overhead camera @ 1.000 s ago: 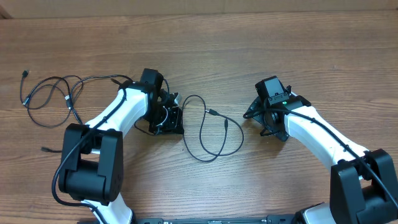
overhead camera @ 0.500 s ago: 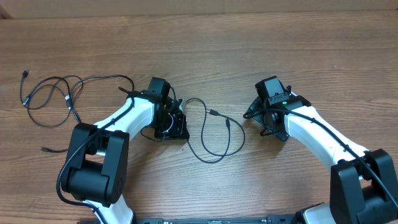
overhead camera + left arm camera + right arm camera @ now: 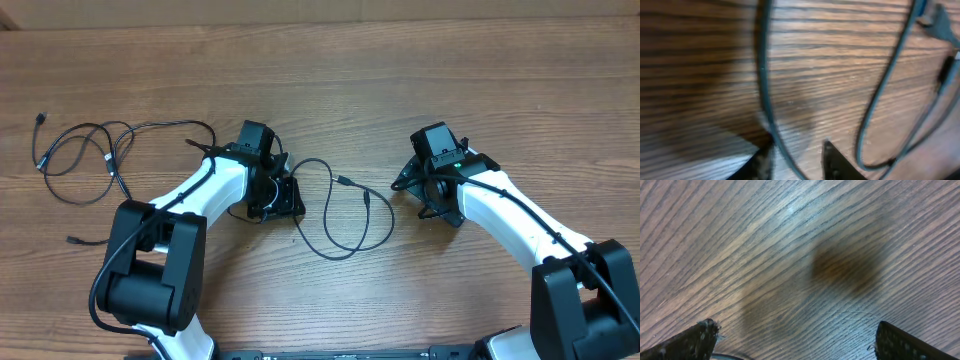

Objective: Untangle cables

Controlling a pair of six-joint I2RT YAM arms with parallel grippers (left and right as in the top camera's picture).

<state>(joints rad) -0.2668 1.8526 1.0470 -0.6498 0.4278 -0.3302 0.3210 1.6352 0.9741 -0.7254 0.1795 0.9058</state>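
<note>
Overhead camera: on the wooden counter (image 3: 400, 70), one black cable (image 3: 345, 215) lies in an open loop near the middle, between the two arms. Its small plug end (image 3: 341, 181) lies inside the loop. The left gripper (image 3: 290, 205) sits low at the loop's left side. A second bunch of cables (image 3: 85, 160) lies loosely looped toward the counter's left edge, well apart from the first. The right gripper (image 3: 415, 190) hangs just right of the loop, clear of it.

Left wrist camera, blurred: the left gripper's fingers (image 3: 832, 160) stand slightly apart. One cable strand runs down between them, close to the left finger, with a gap beside it. More cable curves at the right.

Right wrist camera: the right gripper's fingers (image 3: 900, 340) are spread wide, with wood grain between them and a bit of dark cable at the bottom by the left finger.
</note>
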